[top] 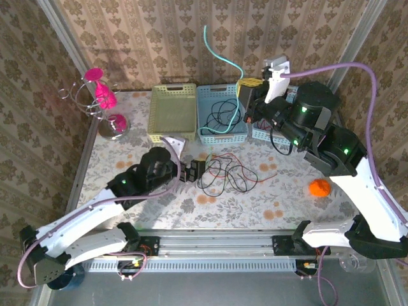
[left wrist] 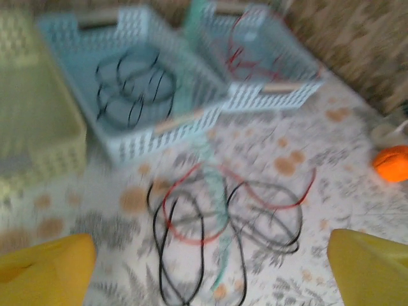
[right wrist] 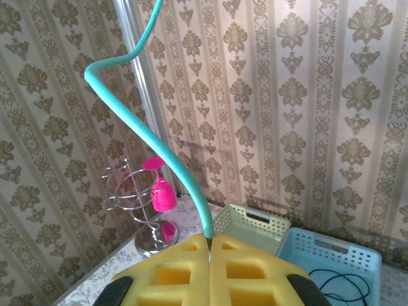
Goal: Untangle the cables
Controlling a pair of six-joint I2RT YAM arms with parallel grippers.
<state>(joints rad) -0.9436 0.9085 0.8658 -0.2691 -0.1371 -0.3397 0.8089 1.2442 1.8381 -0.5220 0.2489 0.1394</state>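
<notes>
A loose tangle of red and black cables lies on the flowered table; in the left wrist view the tangle is blurred. My left gripper is moving in the air at its left edge, open, its yellow fingers wide apart with nothing between them. My right gripper is raised over the baskets, its yellow pads shut on the teal-green cable. That teal-green cable curls up above the gripper, and below it hangs down past the blue basket towards the tangle.
A yellow-green basket stands at the back. Beside it a blue basket holds a coiled black cable. A second blue basket holds a red cable. An orange ball lies at the right. A metal stand with pink glasses stands back left.
</notes>
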